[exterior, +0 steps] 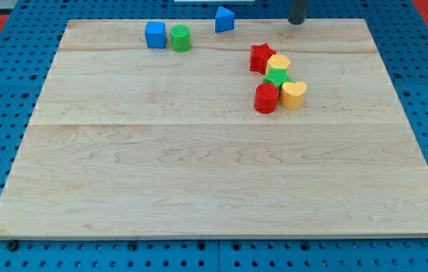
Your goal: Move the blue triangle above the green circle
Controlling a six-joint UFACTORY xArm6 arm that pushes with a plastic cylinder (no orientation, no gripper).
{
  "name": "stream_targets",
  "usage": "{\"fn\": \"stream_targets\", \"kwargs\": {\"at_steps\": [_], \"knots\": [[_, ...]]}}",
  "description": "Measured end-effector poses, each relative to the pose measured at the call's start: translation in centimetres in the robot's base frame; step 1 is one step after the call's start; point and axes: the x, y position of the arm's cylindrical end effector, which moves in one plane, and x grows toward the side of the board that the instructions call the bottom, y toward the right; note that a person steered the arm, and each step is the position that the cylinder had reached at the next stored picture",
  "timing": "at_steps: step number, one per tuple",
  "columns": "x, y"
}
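The blue triangle [224, 19] stands at the top edge of the wooden board [198, 174], right of centre-left. The green circle [180, 38] sits lower and to its left, close to a blue cube [155, 35] on its left side. My tip [297, 22] is at the view's top, right of the blue triangle and apart from it, with a clear gap between them. It touches no block.
A cluster sits right of centre: a red star [261, 57], a yellow block [278, 63], a green star [276, 78], a red cylinder [266, 99] and a yellow heart [293, 95]. Blue pegboard [2, 60] surrounds the board.
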Motion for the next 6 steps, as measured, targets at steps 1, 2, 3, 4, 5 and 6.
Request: {"fn": "stream_targets", "kwargs": {"at_steps": [1, 2, 3, 4, 5, 6], "knots": [[-0.1, -1.4], [-0.1, -4.6], [0.0, -5.6], [0.0, -12.2], [0.7, -16.8], [6.4, -19.8]]}}
